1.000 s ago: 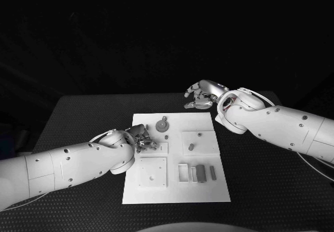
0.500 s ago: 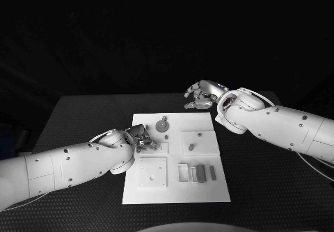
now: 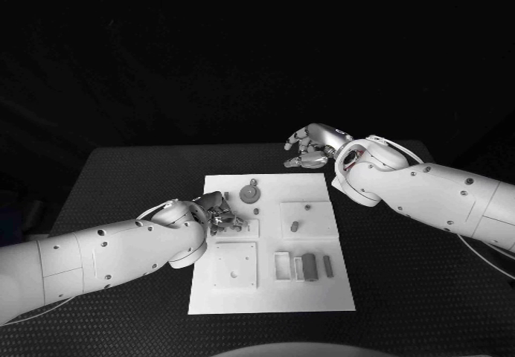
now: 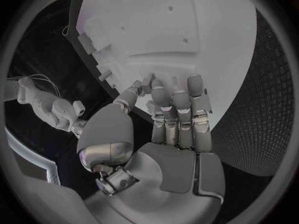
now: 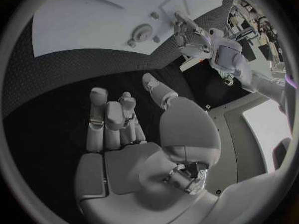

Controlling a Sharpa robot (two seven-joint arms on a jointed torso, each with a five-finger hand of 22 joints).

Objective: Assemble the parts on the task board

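The task board [image 3: 269, 245] lies flat in the middle of the black table [image 3: 129, 178]. The left hand [image 3: 215, 212] sits over the board's left edge, its fingers [image 4: 177, 109] drawn together with the tips just above the white surface; whether they pinch a part, I cannot tell. Just beyond those fingertips a round grey part [image 3: 250, 193] rests on the board, and a small peg [image 3: 257, 211] stands just beside them. Farther toward the right side a short cylinder [image 3: 292, 223] stands on a raised square plate, and dark blocks [image 3: 310, 266] sit in the slots nearer the robot. The right hand [image 3: 313, 145] hangs off the board's far right corner, above bare table, fingers [image 5: 109, 117] curled loosely inward, holding nothing.
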